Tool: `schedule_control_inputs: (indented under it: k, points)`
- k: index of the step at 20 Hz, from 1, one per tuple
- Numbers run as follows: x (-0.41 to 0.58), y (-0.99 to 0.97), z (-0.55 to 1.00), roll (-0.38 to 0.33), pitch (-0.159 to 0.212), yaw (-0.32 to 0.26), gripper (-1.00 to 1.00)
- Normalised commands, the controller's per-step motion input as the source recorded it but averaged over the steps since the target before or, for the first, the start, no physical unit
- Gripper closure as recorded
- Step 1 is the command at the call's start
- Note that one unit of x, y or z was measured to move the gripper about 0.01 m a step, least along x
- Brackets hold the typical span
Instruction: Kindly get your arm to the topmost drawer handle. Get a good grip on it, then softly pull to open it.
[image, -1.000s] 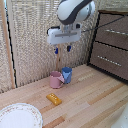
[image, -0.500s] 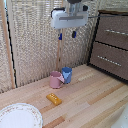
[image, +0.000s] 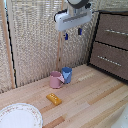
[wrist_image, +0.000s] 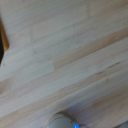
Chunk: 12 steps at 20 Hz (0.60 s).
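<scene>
The gripper (blue fingers parted, nothing held) is seen above the blue cup — the wrist view shows mostly tabletop.

Topmost drawer shut, dark brown front; slim silvery drawer handle horizontal, untouched, exterior view's right.

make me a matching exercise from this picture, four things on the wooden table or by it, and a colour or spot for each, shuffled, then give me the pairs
Things:
1. cup
2. mug
3. block
4. plate

Descriptions:
A. orange-yellow, lying flat in front of the two cups
B. pink, beside the blue one
C. white with a patterned rim, at the near corner on the exterior view's left
D. blue, right under the end effector

Pairs: 1-D, 2-B, 3-A, 4-C
</scene>
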Motion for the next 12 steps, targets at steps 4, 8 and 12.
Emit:
schedule_control_inputs:
  k: [4,8,12]
  points:
    - [0.001,-0.2,0.02,-0.375,0.004,0.005,-1.0]
    - [0.061,-0.19,0.03,-0.375,0.03,0.0,-1.0]
    - [0.102,-0.17,0.03,-0.375,0.041,0.0,-1.0]
